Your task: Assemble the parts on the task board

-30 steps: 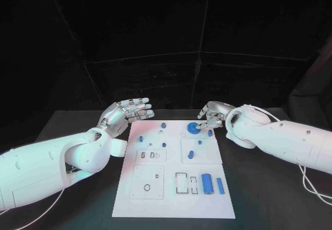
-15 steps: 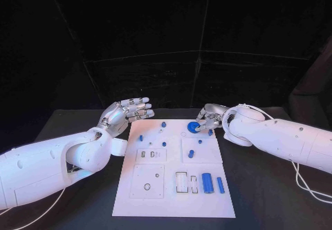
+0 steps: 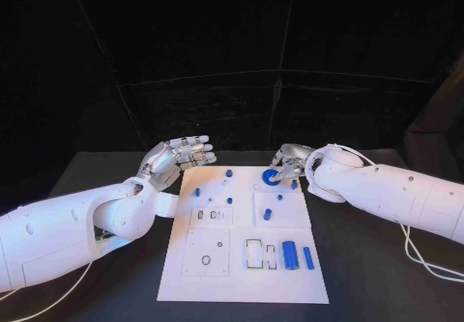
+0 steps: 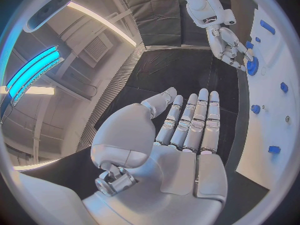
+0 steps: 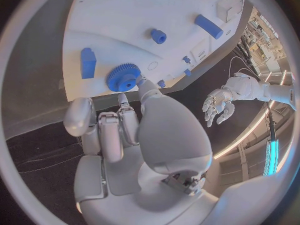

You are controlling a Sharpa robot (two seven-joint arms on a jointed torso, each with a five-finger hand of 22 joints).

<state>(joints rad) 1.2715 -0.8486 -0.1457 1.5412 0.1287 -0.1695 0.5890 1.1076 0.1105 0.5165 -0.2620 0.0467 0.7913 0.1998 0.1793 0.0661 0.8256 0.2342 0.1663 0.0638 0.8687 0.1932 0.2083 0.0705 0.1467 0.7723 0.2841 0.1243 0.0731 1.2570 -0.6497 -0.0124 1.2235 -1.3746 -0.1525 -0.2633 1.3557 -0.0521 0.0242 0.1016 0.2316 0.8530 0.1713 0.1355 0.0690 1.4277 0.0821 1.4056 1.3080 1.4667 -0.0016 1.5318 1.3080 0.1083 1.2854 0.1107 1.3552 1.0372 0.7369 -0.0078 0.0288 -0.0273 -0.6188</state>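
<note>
Still at the board's (image 3: pixel 242 282) far right corner: right hand (image 3: pixel 287 163) keeps fingertips on the blue gear (image 3: pixel 269 177), barely shifted; grip unclear, seating likely unfinished. Left hand (image 3: pixel 180 157) stays spread, empty, beside the board.

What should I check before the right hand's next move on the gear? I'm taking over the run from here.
1. Right hand at the blue gear: ok, its fingers touch the gear at the far end of the task board.
2. Firm grip on the gear: cannot tell; the right wrist view shows a fingertip at its rim, not a full pinch.
3. Gear seated flat: cannot tell.
4. Left hand out of the way: ok, open, holding nothing, raised beside the board's far left corner.
5. Neighbouring blue pegs undisturbed: ok, upright on the board.
6. Large blue cylinder still to be handled: ok, lying near the board's near end.
</note>
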